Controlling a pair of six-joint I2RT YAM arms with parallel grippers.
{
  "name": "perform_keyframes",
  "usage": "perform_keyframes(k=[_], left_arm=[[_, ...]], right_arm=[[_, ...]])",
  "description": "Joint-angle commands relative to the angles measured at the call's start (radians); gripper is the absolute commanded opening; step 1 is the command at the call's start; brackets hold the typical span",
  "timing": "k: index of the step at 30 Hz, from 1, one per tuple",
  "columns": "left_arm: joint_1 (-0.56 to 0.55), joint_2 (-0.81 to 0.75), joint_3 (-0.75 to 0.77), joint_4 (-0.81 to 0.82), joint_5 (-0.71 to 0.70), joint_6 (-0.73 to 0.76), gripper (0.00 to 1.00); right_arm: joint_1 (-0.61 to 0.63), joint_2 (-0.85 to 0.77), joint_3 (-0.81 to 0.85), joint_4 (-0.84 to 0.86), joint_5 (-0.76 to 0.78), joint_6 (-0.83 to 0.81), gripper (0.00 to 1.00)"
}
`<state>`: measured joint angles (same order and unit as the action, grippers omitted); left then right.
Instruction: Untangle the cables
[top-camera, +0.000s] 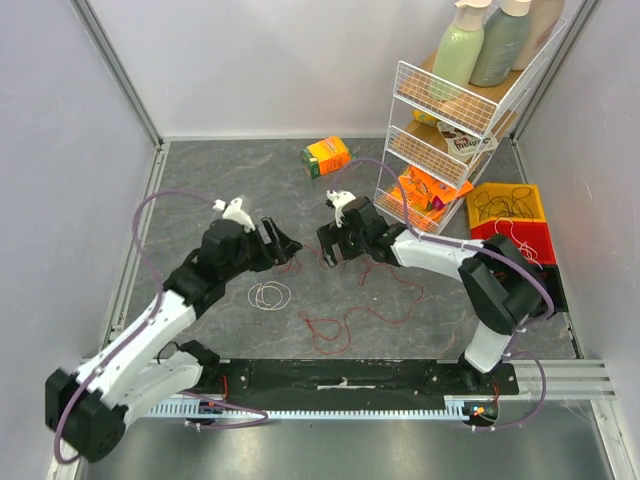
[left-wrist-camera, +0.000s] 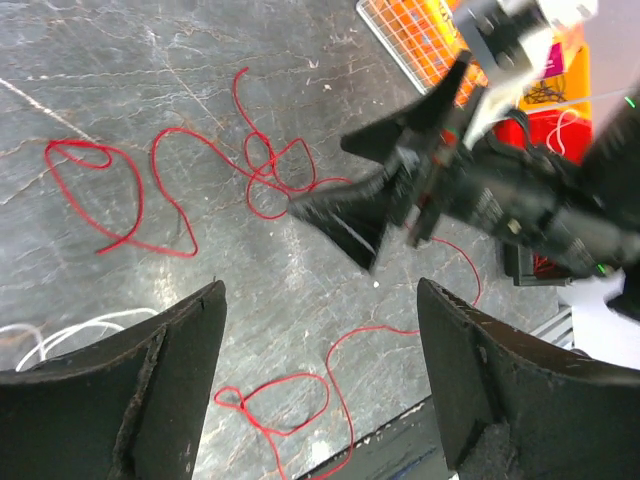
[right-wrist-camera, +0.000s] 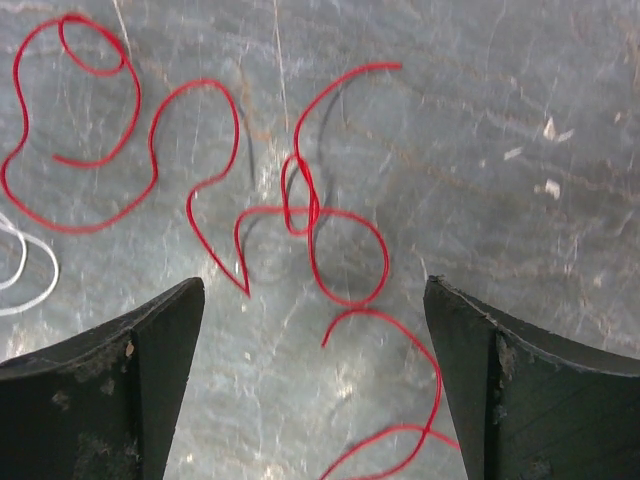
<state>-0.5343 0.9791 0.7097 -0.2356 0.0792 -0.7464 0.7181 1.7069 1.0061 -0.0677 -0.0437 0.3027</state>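
A long red cable (top-camera: 375, 312) lies spread in loose loops on the grey table between and in front of both grippers. A small white cable coil (top-camera: 270, 294) lies to its left. My left gripper (top-camera: 288, 245) is open and empty, well above the table; its wrist view shows the red cable (left-wrist-camera: 262, 170) and my right gripper (left-wrist-camera: 400, 195) facing it. My right gripper (top-camera: 328, 248) is open and empty, hovering over a crossed knot of the red cable (right-wrist-camera: 312, 212). The white coil shows at the edge of both wrist views (left-wrist-camera: 60, 335) (right-wrist-camera: 20, 265).
A yellow bin (top-camera: 530, 192) holding black cables and a red bin (top-camera: 540, 238) holding a white cable stand at the right. A white wire rack (top-camera: 440, 150) with bottles and packets stands at the back right. An orange box (top-camera: 327, 155) lies at the back.
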Motion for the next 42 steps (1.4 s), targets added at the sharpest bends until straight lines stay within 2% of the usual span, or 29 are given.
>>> perform_keyframes(k=[1, 5, 7, 11, 17, 19, 24, 30, 36, 39, 42], left_arm=[[0.003, -0.210, -0.055, -0.137, -0.065, 0.027, 0.83], [0.005, -0.371, -0.078, -0.235, -0.100, 0.001, 0.84], [0.005, -0.425, -0.073, -0.272, -0.108, -0.005, 0.84], [0.005, -0.485, -0.064, -0.309, -0.140, 0.001, 0.85], [0.005, -0.484, -0.072, -0.332, -0.151, -0.011, 0.85], [0.005, -0.494, -0.079, -0.334, -0.153, -0.013, 0.85], [0.005, -0.530, -0.076, -0.338, -0.147, -0.010, 0.85], [0.004, -0.525, -0.102, -0.303, -0.124, -0.019, 0.85], [0.004, -0.525, -0.099, -0.306, -0.113, -0.027, 0.84], [0.005, -0.548, -0.107, -0.307, -0.116, -0.030, 0.84], [0.004, -0.556, -0.108, -0.312, -0.116, -0.031, 0.84]], right_arm=[[0.014, 0.091, 0.155, -0.007, 0.060, 0.065, 0.98], [0.017, 0.181, 0.216, -0.026, 0.006, 0.289, 0.98], [0.029, 0.221, 0.245, -0.040, -0.021, 0.381, 0.95], [0.090, 0.263, 0.299, -0.106, 0.119, 0.507, 0.94], [0.161, 0.371, 0.454, -0.277, 0.315, 0.611, 0.92], [0.190, 0.414, 0.524, -0.351, 0.375, 0.615, 0.92], [0.259, 0.525, 0.704, -0.591, 0.541, 0.507, 0.90], [0.288, 0.528, 0.697, -0.610, 0.594, 0.418, 0.88], [0.288, 0.522, 0.700, -0.643, 0.573, 0.366, 0.62], [0.285, 0.476, 0.658, -0.624, 0.570, 0.362, 0.56], [0.279, 0.444, 0.623, -0.595, 0.541, 0.352, 0.55]])
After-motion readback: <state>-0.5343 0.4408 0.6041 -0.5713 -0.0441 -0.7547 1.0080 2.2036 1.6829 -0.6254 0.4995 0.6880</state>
